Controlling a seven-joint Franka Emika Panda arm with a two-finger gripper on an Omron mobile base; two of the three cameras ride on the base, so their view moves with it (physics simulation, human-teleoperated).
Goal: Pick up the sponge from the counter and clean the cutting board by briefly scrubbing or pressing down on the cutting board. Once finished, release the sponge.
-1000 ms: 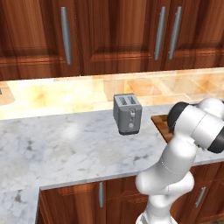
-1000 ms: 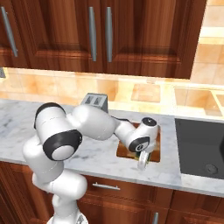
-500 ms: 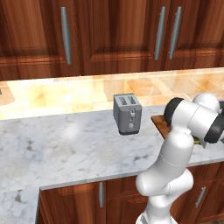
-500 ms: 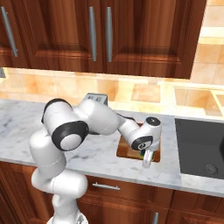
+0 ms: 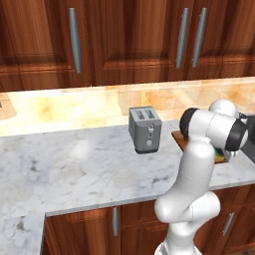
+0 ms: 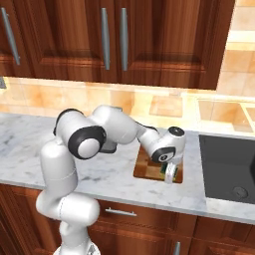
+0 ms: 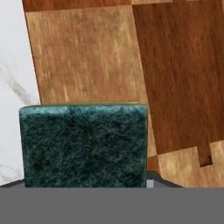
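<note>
On the counter (image 6: 30, 144), at about nine o'clock of the arm in the right base view, bare white marble is seen. Further right, the cutting board (image 6: 147, 167) is laid flat, with the toaster (image 5: 145, 129) set at its nine o'clock in the left base view. At the board's front right corner, near five o'clock, the gripper (image 6: 170, 174) is pointed down and is clamped on the sponge (image 7: 84, 144). Through the hand view, the sponge's dark green top is shown over the board's checkered wood, with marble at nine o'clock
</note>
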